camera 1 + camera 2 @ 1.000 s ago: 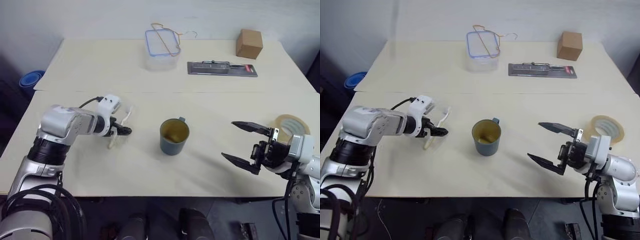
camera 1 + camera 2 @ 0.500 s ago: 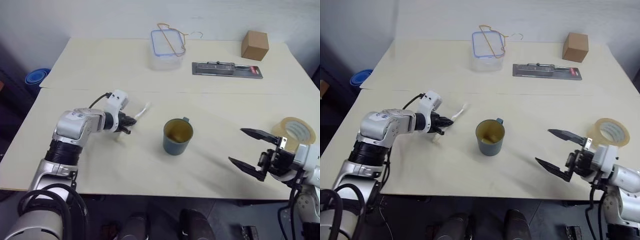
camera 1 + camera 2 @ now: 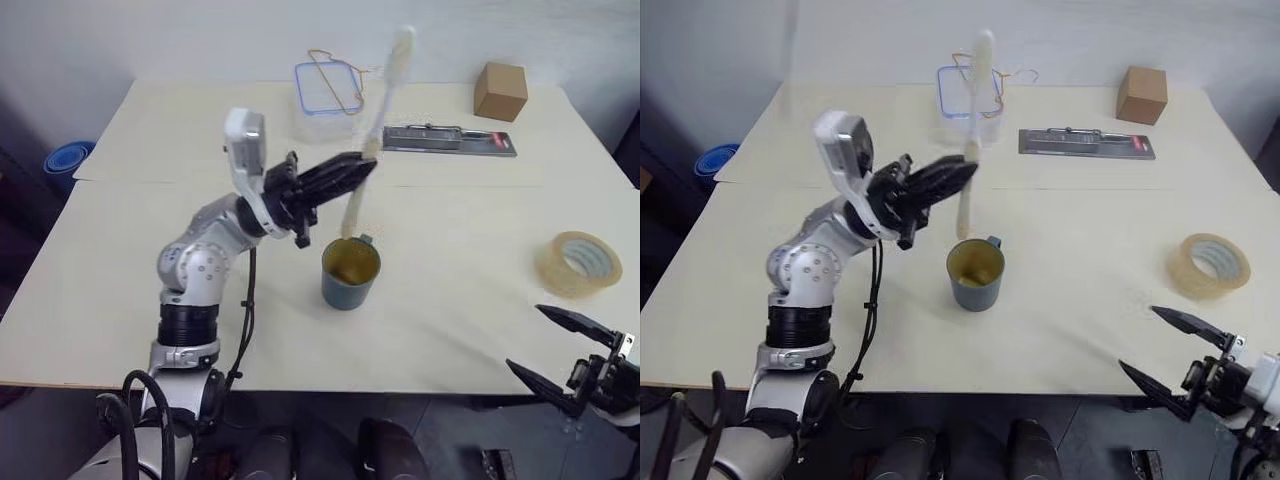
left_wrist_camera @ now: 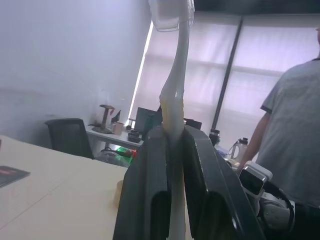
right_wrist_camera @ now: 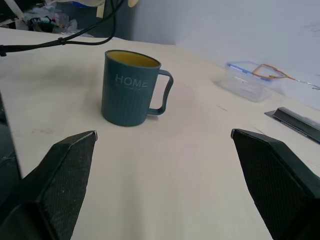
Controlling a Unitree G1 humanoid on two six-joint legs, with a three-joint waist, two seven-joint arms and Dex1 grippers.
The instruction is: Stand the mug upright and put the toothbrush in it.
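Your left gripper is clamped on the toothbrush, holding it nearly upright in the air, bristles at the top, its lower end just above the mug. The mug stands upright mid-table, mouth up. Your right gripper hangs off the table's near right edge, jaws spread wide and empty.
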